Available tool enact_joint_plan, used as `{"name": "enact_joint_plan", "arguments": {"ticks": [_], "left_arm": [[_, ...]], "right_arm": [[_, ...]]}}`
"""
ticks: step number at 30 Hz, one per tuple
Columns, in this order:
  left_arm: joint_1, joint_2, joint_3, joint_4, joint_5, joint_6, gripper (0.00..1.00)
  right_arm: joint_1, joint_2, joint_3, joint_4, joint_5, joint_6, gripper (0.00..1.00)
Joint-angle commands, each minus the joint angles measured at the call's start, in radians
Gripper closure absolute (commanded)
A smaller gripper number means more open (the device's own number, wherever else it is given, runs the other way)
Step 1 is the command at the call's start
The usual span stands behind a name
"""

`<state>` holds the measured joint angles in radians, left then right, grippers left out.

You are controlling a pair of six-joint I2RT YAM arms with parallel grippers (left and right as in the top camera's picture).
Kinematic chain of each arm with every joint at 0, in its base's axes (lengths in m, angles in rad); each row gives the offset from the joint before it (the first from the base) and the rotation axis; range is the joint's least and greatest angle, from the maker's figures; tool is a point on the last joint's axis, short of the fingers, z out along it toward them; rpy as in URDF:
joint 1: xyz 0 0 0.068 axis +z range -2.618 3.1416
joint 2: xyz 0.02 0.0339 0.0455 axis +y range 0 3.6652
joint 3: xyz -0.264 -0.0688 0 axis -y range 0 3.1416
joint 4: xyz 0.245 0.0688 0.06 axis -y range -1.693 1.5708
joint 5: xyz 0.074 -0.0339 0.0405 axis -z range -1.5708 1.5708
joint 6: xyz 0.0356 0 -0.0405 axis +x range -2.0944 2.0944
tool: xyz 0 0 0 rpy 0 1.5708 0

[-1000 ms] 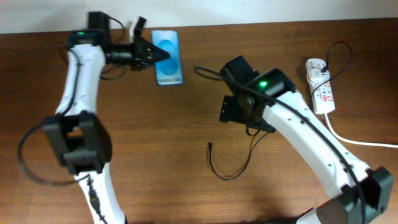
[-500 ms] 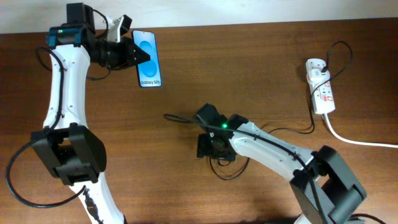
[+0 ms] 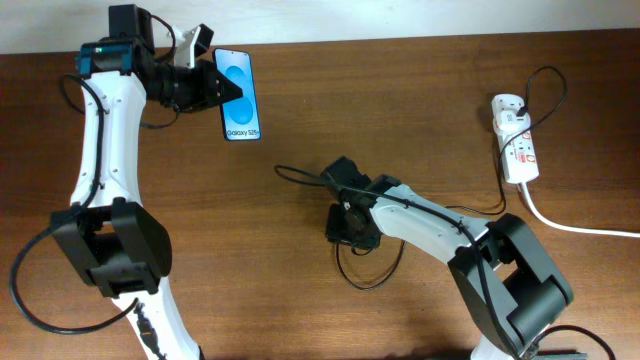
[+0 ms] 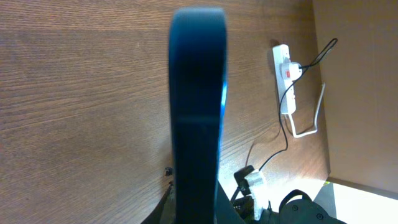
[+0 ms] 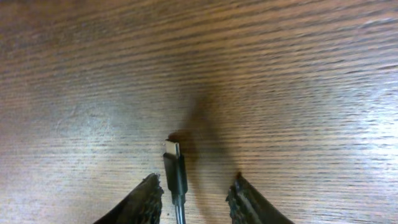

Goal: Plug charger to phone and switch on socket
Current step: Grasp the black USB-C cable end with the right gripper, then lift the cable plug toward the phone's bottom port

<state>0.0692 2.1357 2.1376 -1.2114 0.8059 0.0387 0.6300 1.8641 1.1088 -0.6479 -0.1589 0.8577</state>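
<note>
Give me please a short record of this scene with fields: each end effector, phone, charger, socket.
left end effector: shut on phone
right end effector: open, straddling charger connector, not gripping
phone: screen up, no cable attached
charger connector: lying on table
power strip: far right, switch state unclear

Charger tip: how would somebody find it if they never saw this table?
Look at the middle of the brown wooden table, where the right arm's pincer points down. The thin black charger runs between its open fingers, and its tip pokes out just past them. It is a small plug with a pale metal end, unlike the thick white cord by the socket.
</note>
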Motion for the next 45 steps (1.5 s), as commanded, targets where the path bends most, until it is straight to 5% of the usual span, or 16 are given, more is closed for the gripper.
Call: {"name": "enact_joint_plan", "arguments": {"ticks": [1,21,26,29,45], "left_arm": [[-0.004,-0.01,0.008,0.002,0.001,0.019,1.0],[-0.004,-0.01,0.008,0.002,0.001,0.019,1.0],[-0.004,-0.01,0.008,0.002,0.001,0.019,1.0],[-0.004,-0.01,0.008,0.002,0.001,0.019,1.0],[-0.004,-0.01,0.008,0.001,0.001,0.018,1.0]], "right_arm": [[0.004,0.023,-0.006,0.008,-0.018,-0.012,0.68],[0.024,0.024,-0.006,0.025,-0.013,-0.014,0.81],[0.024,0.024,-0.006,0.02,-0.014,-0.015,0.8],[0.024,0.024,-0.006,0.009,-0.013,-0.011,0.71],[0.023,0.024,-0.006,0.002,-0.006,-0.012,0.84]]}}
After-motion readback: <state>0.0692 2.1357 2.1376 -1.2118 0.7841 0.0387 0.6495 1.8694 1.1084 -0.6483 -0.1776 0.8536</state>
